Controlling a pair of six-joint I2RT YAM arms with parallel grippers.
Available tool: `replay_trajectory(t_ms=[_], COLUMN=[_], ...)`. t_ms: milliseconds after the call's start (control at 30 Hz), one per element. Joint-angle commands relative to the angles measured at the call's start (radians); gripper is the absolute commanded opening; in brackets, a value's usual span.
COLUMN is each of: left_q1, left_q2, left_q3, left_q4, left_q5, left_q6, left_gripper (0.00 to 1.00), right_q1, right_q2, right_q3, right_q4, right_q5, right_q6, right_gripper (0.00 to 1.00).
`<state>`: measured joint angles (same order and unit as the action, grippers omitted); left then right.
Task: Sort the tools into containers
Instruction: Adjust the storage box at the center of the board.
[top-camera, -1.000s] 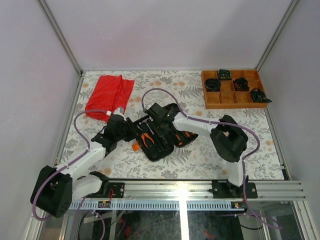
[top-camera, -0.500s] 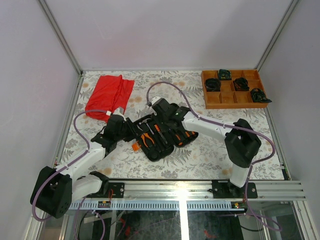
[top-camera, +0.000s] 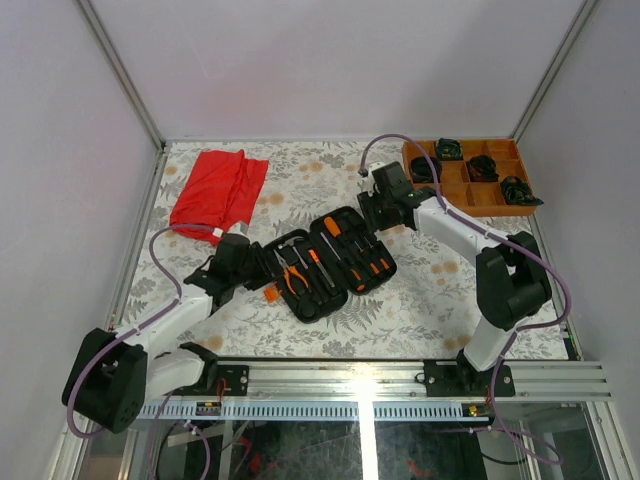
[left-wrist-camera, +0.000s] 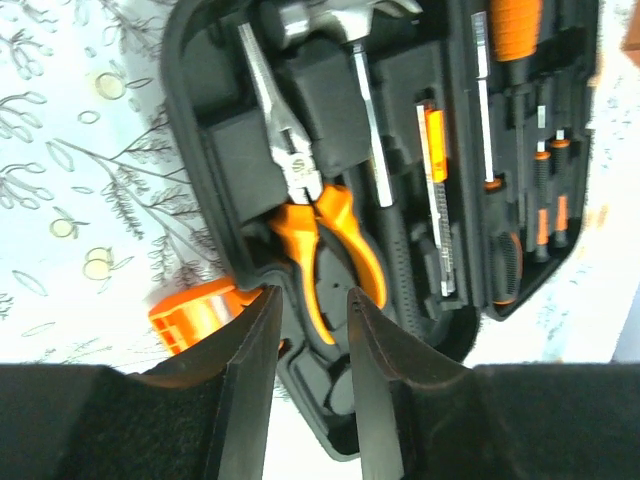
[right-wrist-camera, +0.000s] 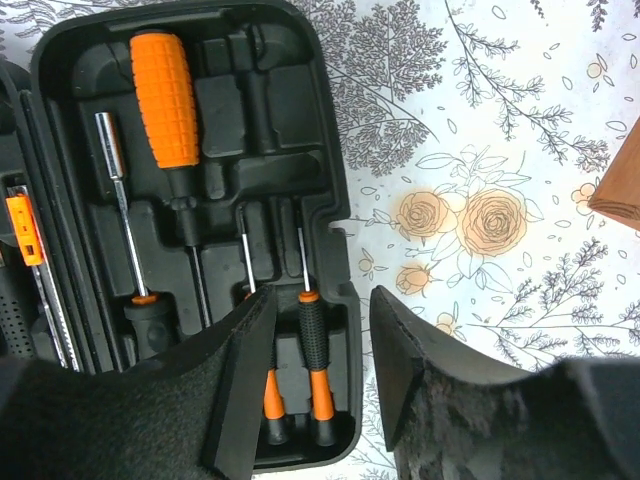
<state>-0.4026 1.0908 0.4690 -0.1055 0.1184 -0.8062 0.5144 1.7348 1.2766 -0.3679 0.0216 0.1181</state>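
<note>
The black tool case (top-camera: 352, 283) lies open on the table's middle, both halves flat. In it sit the silver-headed hammer (left-wrist-camera: 330, 18), the orange-handled pliers (left-wrist-camera: 303, 195) and several screwdrivers (right-wrist-camera: 165, 100). My left gripper (left-wrist-camera: 312, 315) is open over the case's left edge, next to the orange latch (left-wrist-camera: 195, 312), and its fingers straddle the rim and the pliers' handle end. My right gripper (right-wrist-camera: 322, 335) is open and empty above the lid half's right edge, over two small screwdrivers (right-wrist-camera: 312, 350). In the top view it hangs just past the case's far right corner (top-camera: 372, 213).
A red cloth (top-camera: 218, 190) lies at the back left. An orange-brown wooden compartment tray (top-camera: 470, 211) with black coiled bundles (top-camera: 483, 167) stands at the back right. The metal rail runs along the front edge.
My right arm has swung from over the case to its far right side, and the lid half now lies fully open and flat. My left gripper has hardly moved.
</note>
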Motion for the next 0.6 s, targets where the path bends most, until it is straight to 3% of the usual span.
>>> replay_trajectory(t_ms=[0,567], left_q1=[0.007,0.008], left_q2=[0.051,0.241], left_q3=[0.029,0.125], left_q4=[-0.043,-0.01], left_q5=[-0.06,-0.048], left_q6=[0.041,0.087], left_gripper=[0.32,0.31], right_q1=[-0.057,-0.117], right_q2=[0.03,0.077], right_q3=[0.018,-0.079], right_q4=[0.024,0.067], right_q5=[-0.139,-0.169], right_q6=[-0.046,0.061], right_gripper=[0.5,0.37])
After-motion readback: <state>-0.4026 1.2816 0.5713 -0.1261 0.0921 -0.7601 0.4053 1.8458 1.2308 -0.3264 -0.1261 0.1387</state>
